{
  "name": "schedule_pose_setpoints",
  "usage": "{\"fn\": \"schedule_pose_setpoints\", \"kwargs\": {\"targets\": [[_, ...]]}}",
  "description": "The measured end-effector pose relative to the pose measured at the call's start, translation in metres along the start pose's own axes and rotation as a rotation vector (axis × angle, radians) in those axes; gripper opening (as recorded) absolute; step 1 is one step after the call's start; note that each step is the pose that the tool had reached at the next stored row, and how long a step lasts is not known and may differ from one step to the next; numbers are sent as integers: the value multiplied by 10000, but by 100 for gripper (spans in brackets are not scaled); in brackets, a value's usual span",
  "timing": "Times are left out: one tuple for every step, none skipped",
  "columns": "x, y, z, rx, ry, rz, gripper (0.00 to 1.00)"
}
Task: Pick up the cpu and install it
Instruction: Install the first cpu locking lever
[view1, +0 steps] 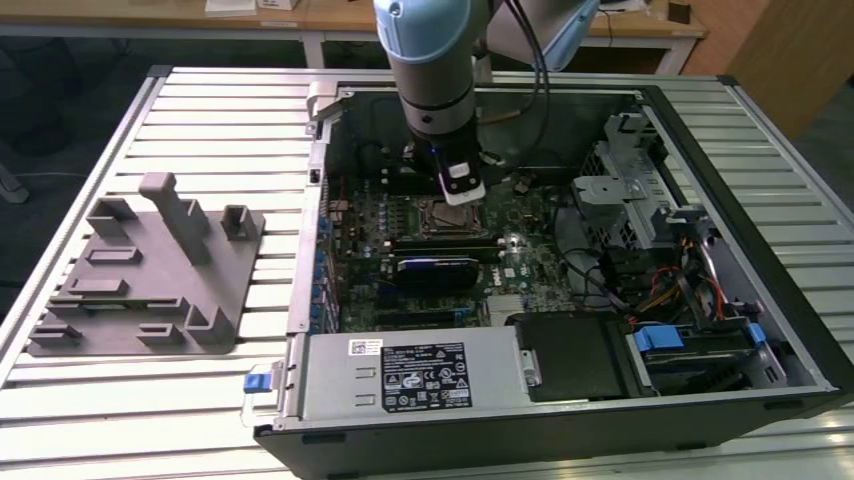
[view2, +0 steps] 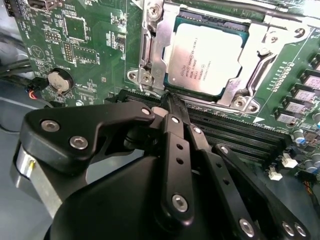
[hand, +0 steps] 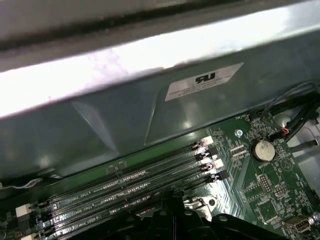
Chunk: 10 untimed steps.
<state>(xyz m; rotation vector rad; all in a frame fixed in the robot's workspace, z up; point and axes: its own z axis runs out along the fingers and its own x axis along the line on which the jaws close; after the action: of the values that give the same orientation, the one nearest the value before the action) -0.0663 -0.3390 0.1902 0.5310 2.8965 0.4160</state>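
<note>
Black fingers (view2: 176, 135) loom closest in the second wrist view, drawn narrow with their tips pressed together and nothing between them; the gripper (view2: 167, 100) ends right at the near edge of the socket (view2: 150, 55), and whether its tip touches the metal frame or hangs just above it I cannot tell. Inside that socket lies the cpu (view2: 207, 57), silver top up, flat and square within the frame, apart from the fingers. Just beside the socket run the memory slots (view2: 235, 132), passing under the fingers. In the exterior view the gripper (view1: 461, 193) hangs over the socket (view1: 441, 213) inside the open computer case (view1: 561, 440), while the grey tray (view1: 147, 270) sits well apart from the socket, out on the slatted surface (view1: 160, 400) toward the exterior view's left. Judging from this, the chip looks placed and the work is at seating it: that seems best done with light, straight-down contact, no sideways drag, since a tilted or shifted chip could harm the contacts beneath, and with the closed tip kept clear of the memory slots
</note>
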Motion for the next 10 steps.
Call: {"fn": "schedule_pose_setpoints", "kwargs": {"targets": [[-3, -5, -1, 0, 0, 0, 11], [-7, -10, -2, 0, 0, 0, 11], [-12, -16, -3, -1, 0, 0, 11], [-18, -24, -4, 0, 0, 0, 11], [-24, -31, -4, -3, 1, 0, 11], [-29, -39, -4, -6, 1, 0, 11], [-34, -47, -4, -9, 1, 1, 11], [-37, -52, -5, -8, 2, 1, 11], [-40, -56, -5, -4, 1, 0, 11], [-42, -58, -5, -4, 1, 1, 11]]}}
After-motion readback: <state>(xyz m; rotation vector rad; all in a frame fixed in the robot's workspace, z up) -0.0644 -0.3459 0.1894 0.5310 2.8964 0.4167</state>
